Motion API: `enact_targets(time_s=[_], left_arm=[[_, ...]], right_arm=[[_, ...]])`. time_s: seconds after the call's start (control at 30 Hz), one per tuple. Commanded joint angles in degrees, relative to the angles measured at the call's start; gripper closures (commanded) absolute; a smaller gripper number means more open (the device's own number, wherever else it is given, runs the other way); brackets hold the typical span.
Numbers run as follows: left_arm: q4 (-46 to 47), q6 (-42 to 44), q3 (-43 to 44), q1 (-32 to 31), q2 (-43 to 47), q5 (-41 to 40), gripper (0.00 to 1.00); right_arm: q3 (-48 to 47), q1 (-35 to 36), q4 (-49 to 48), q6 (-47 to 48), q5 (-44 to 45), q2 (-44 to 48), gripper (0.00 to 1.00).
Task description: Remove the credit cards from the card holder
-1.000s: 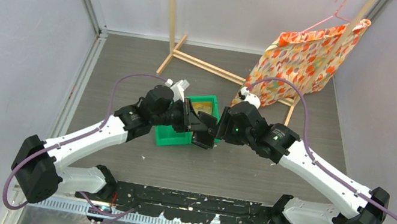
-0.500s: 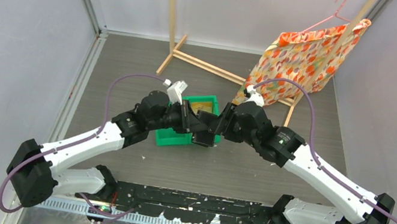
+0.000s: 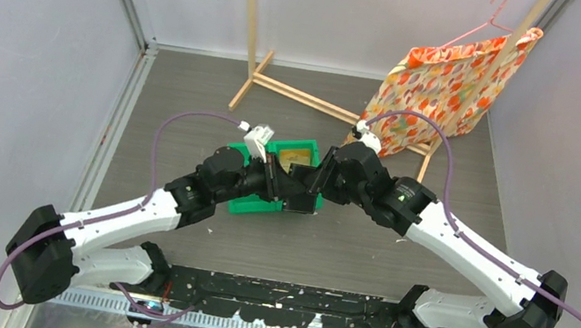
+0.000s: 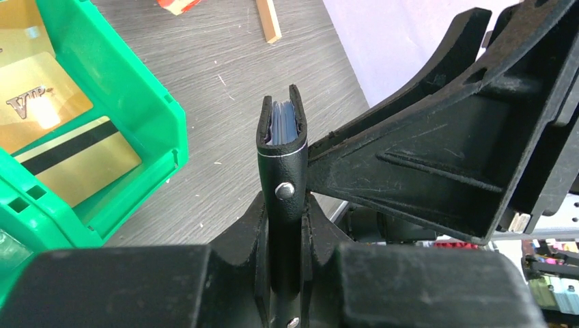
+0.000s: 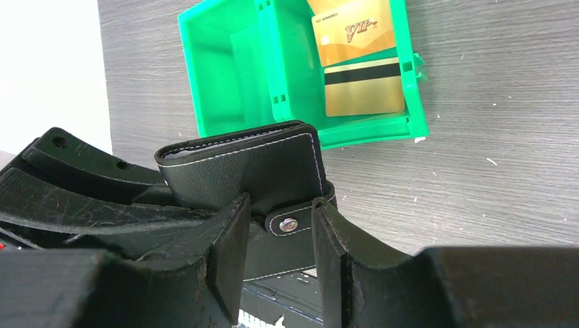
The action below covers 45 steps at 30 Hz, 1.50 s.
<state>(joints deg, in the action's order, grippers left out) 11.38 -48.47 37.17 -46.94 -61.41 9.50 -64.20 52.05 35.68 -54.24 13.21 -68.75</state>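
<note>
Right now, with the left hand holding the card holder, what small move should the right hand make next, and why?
Probably close the right hand on the snap strap and tug it loose. The left hand pinches the card holder, which is folded shut and buttoned. The right hand's open fingers straddle that strap without gripping it. Three credit cards lie in the green bin.

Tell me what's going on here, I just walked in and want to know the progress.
The left gripper clamps the closed card holder above the table, near the green bin. The right gripper straddles the holder's snap strap, jaws apart. Three gold cards lie in one bin compartment.
</note>
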Motion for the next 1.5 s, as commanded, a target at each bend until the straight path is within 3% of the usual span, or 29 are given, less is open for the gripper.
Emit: enact_targets(time_s=[0.0, 0.3, 0.4, 0.57, 1.47], left_arm=[[9.2, 2.7, -0.7, -1.0, 2.7, -3.0, 0.99], [9.8, 3.4, -1.5, -1.5, 4.3, -5.2, 0.99], [9.8, 3.5, -1.6, -1.6, 4.4, -5.5, 0.99], [9.8, 3.5, -1.5, -1.6, 4.1, -6.1, 0.99], [6.1, 2.5, -2.5, -1.6, 7.3, -12.3, 0.99]], right_arm=[[-1.0, 0.2, 1.0, -2.3, 0.1, -0.1, 0.57], [1.8, 0.2, 1.6, -3.4, -2.3, -0.4, 0.77], [2.1, 0.2, 2.1, -3.3, -2.1, -0.2, 0.79], [2.4, 0.2, 2.4, -2.8, -2.4, -0.2, 0.99], [8.7, 0.2, 9.4, -1.3, 2.4, 2.4, 0.99]])
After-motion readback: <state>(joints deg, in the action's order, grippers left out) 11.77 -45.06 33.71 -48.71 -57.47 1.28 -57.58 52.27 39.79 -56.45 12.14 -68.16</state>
